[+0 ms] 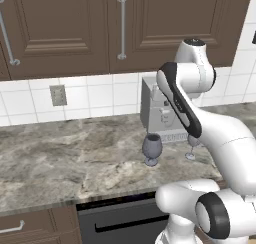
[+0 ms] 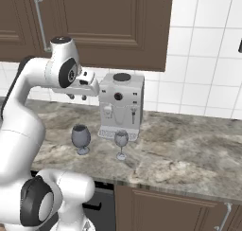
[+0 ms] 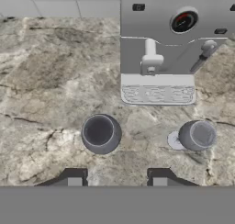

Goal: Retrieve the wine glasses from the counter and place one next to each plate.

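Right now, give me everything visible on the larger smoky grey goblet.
The larger smoky grey wide-bowled goblet looks like translucent tinted glass, with a rounded bowl, short stem and round foot. It stands upright and looks empty on the grey-brown veined marble counter, in front of the silver coffee machine and apart from the smaller paler wine glass. In the hand view it sits ahead of the two-finger gripper. Nothing but the counter touches it.
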Motion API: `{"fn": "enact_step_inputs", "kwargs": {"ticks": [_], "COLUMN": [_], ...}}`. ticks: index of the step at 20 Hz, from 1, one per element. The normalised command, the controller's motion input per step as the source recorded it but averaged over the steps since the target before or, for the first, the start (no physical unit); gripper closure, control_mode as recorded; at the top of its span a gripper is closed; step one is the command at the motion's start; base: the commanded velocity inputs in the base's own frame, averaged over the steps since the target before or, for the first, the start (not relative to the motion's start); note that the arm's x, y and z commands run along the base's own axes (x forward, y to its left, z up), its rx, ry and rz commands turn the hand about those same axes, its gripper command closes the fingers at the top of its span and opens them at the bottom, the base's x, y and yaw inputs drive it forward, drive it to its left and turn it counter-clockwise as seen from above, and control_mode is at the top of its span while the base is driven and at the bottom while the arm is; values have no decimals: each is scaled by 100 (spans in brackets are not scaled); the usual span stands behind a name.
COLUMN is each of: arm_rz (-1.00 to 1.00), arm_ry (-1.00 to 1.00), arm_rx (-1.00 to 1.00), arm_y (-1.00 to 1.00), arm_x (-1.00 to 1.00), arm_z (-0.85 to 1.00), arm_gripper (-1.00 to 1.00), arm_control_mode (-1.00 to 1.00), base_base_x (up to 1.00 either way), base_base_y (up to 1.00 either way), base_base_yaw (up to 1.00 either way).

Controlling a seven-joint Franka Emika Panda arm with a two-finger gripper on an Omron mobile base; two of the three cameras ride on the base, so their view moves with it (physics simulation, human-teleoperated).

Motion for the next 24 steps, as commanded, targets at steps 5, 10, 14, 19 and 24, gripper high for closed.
{"fn": "enact_step_inputs", "kwargs": {"ticks": [5,10,14,19,24], "arm_rz": [0,-12,-32,-40,-29], "arm_ry": [-3,-18,-16,-3,0], "arm_rx": [0,9,16,27,39], "arm_y": [3,-11,-30,-58,-63], "arm_x": [-20,-63,-74,-80,-65], "arm_z": [0,2,19,15,23], "arm_gripper": [-100,-100,-100,-100,-100], "arm_control_mode": [-100,-100,-100,-100,-100], "base_base_x": [0,0,0,0,0], "base_base_y": [0,0,0,0,0], "base_base_yaw": [0,0,0,0,0]}}
